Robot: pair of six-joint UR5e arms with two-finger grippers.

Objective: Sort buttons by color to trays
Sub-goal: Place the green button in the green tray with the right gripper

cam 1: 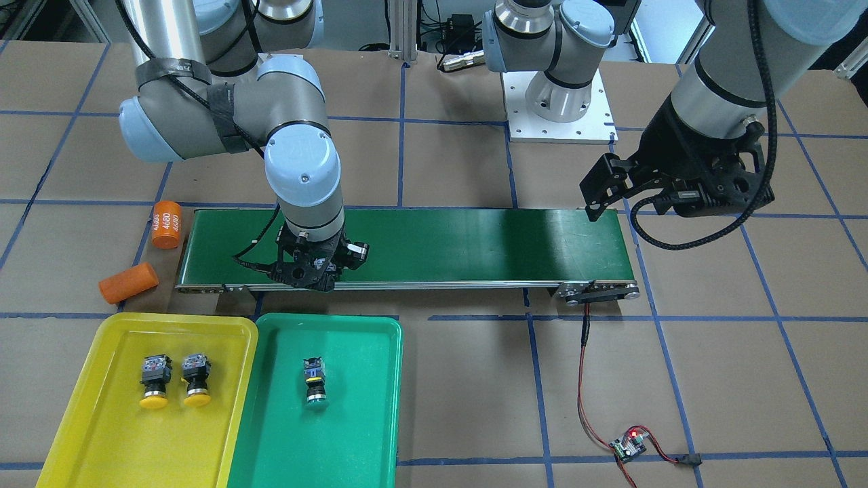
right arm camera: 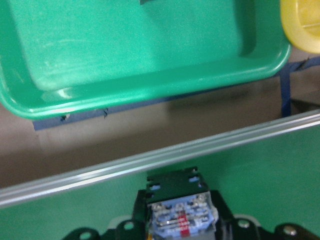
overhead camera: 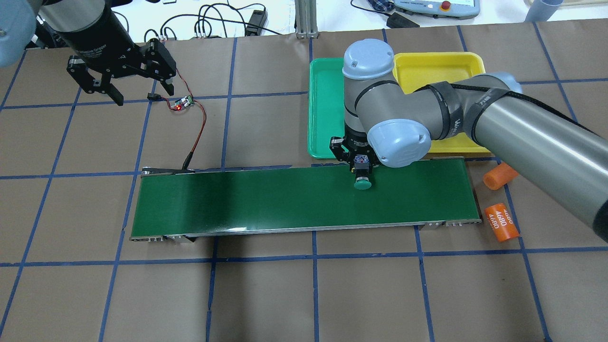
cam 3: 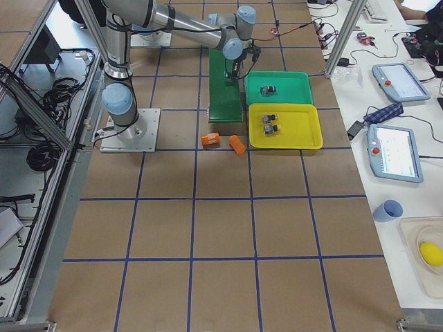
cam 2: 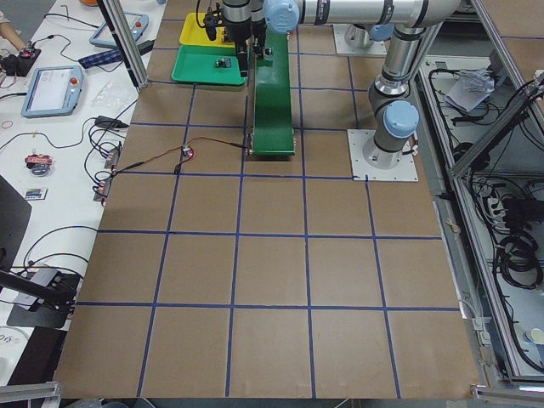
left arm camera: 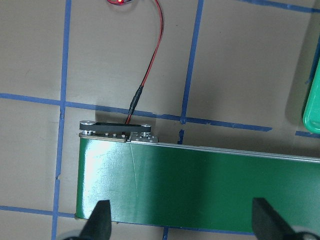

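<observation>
Across the table's length runs the conveyor belt (overhead camera: 266, 199), with the green tray (cam 1: 366, 434) and the yellow tray (cam 1: 81, 434) just beside its edge. Over it the right gripper (overhead camera: 359, 161) is clamped on the body of the held green button (overhead camera: 363, 183), while the left gripper (overhead camera: 141, 92) hangs spread and empty near the belt's other end. I'd judge a good move lifts straight up, clears the belt's metal rail, then sets down on bare tray floor beside the sorted green button (cam 1: 314, 381), leaving the yellow buttons (cam 1: 154, 383) in their yellow tray alone.
</observation>
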